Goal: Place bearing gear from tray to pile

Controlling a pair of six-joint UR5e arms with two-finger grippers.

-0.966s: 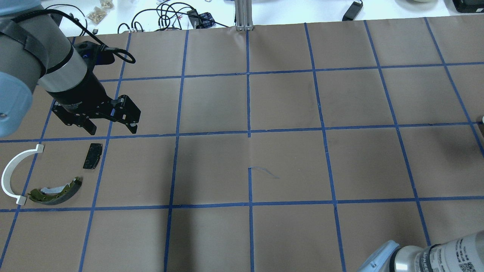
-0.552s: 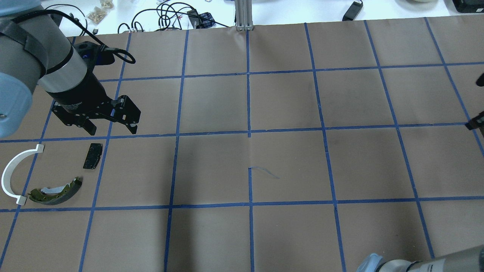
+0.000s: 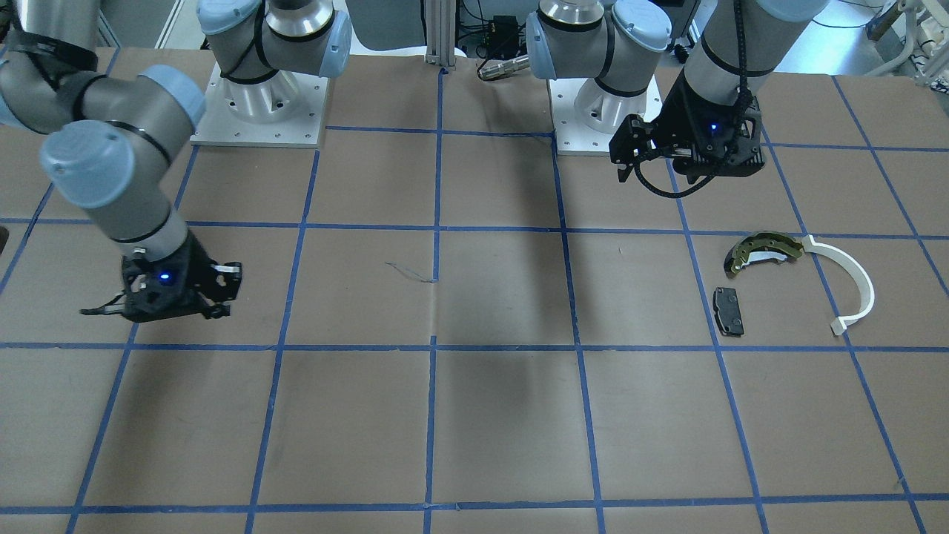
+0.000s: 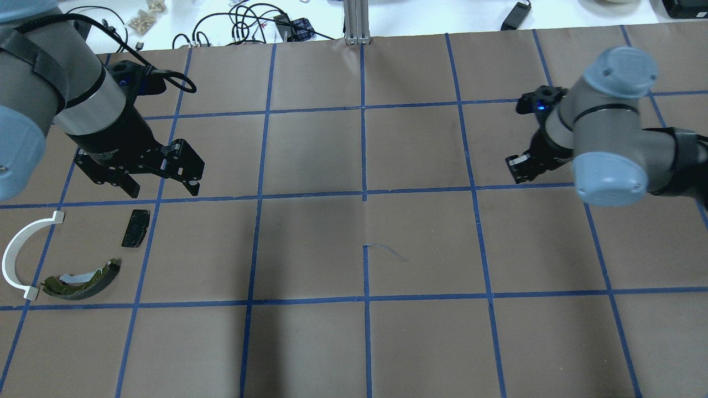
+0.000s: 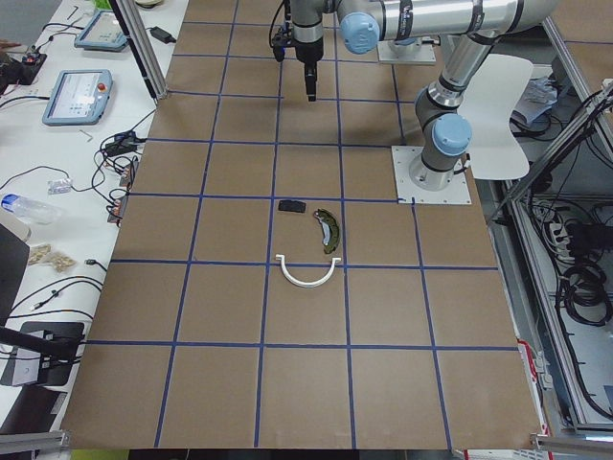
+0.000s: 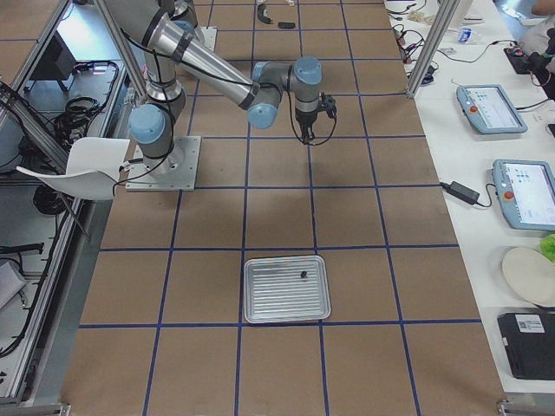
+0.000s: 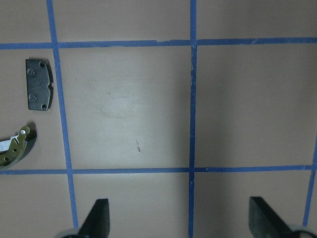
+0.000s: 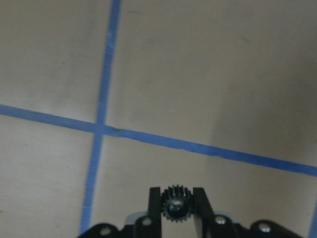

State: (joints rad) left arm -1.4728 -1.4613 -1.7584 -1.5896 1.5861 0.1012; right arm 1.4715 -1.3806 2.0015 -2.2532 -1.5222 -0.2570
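Right wrist-mounted alone shows the right gripper (image 8: 177, 194), jaws clamped on a small black toothed gear (image 8: 173, 205); only exterior right shows the rectangular silver metal tray (image 6: 276, 302); left gripper (image 7: 181, 218) jaws apart.

You will find the table (image 4: 310, 155) plain brown, ruled into squares by blue lines; the gear (image 8: 174, 203) is black, and the right gripper (image 8: 174, 194) is black as well; the left gripper (image 4: 163, 192) is likewise black; the brake shoe (image 4: 83, 282) is olive-gold with a white patch inside its curve; the strip (image 4: 16, 249) is plain white; the pad (image 4: 135, 228) is dark grey to black; the tray (image 6: 269, 295) is dull silver; the left arm (image 4: 55, 83) and the right arm (image 4: 619, 138) are grey with pale blue caps.
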